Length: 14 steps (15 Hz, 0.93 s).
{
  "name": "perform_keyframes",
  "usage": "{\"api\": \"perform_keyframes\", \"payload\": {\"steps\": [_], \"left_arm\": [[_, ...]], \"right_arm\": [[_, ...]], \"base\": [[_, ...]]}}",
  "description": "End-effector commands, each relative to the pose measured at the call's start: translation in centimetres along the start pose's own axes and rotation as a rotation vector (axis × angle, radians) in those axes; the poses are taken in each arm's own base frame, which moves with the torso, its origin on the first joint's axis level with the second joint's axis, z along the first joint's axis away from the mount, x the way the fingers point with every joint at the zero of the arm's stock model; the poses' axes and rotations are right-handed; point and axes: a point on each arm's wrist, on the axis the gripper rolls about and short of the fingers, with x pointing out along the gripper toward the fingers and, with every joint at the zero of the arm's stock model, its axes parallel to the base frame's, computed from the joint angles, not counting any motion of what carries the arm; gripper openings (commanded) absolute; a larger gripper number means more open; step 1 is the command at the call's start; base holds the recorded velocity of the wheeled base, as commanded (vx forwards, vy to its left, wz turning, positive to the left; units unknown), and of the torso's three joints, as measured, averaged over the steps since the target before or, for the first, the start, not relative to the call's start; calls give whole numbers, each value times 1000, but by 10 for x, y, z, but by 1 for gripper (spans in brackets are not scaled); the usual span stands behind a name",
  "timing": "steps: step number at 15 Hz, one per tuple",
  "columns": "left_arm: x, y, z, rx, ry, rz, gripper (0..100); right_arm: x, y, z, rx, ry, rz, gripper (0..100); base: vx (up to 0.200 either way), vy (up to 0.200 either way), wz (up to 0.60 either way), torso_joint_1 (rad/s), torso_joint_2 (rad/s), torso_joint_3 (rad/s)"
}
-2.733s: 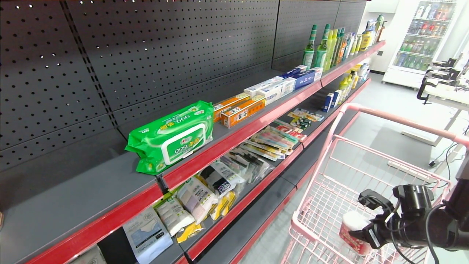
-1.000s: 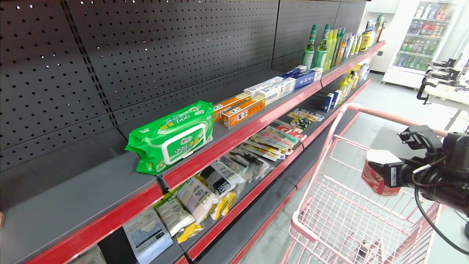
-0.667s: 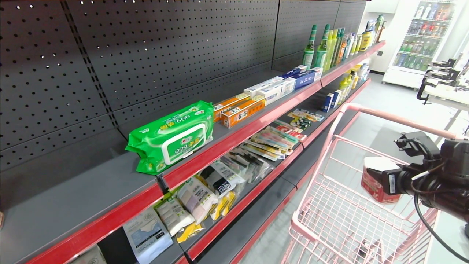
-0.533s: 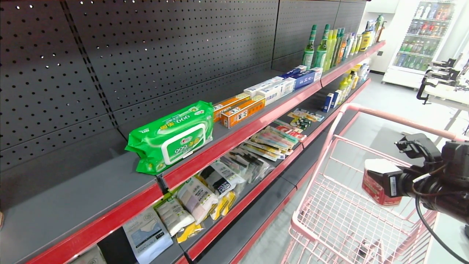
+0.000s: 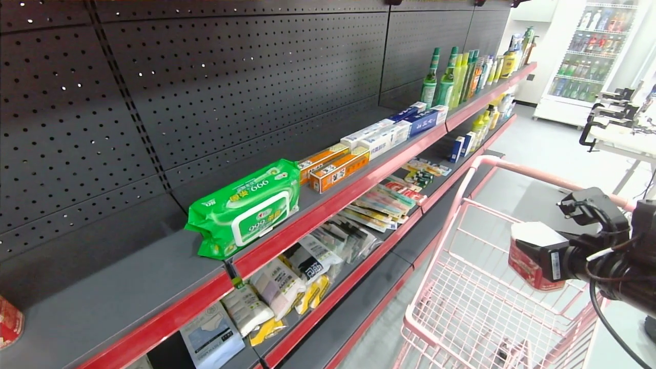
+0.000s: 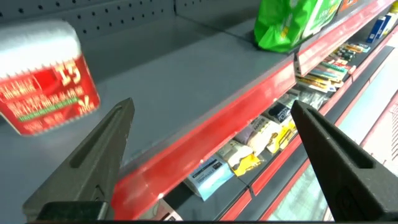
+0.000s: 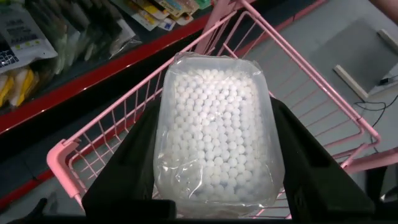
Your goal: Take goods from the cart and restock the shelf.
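Observation:
My right gripper (image 5: pixel 539 254) is shut on a red pack of cotton swabs (image 5: pixel 530 259) with a clear white top, held over the pink cart (image 5: pixel 464 202). In the right wrist view the pack (image 7: pixel 214 130) sits between both fingers (image 7: pixel 127 165), with the cart's basket (image 7: pixel 143 118) below. My left gripper (image 6: pixel 211 155) is open beside the grey top shelf (image 6: pixel 186 81), close to a matching red pack (image 6: pixel 43 81) standing on it. That pack (image 5: pixel 7 320) shows at the head view's left edge.
A green wipes pack (image 5: pixel 246 207) lies on the top shelf (image 5: pixel 128 287), with toothpaste boxes (image 5: pixel 338 164) and bottles (image 5: pixel 451 77) farther along. Bare shelf stretches between the red pack and the wipes. Lower shelves hold bagged goods (image 5: pixel 277 282). The red shelf lip (image 6: pixel 236 118) runs in front.
My right gripper has lifted the red pack out of the cart basket and holds it above the cart. The head camera has shifted, bringing the shelf's red pack into view.

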Motion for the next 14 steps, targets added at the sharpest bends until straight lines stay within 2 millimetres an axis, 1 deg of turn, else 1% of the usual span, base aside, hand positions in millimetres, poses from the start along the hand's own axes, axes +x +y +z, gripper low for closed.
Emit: {"api": "perform_keyframes", "payload": {"steps": [1,4,7,14], "left_arm": [[0,0,0,0,1,1,100],[0,0,0,0,1,1,100],[0,0,0,0,1,1,100],[0,0,0,0,1,1,100]], "right_arm": [[-3,0,2,-10,-15,-2,0],[-2,-2,5,-12,-25,-8,0],[-4,-1,4,-18,-21,-11,0],[-2,-3,11,-52,-46,-23,0]], "base": [[0,0,0,173,-393,-217],[0,0,0,167,-374,-211],[0,0,0,160,-356,-204],[0,0,0,161,-352,-194]]}}
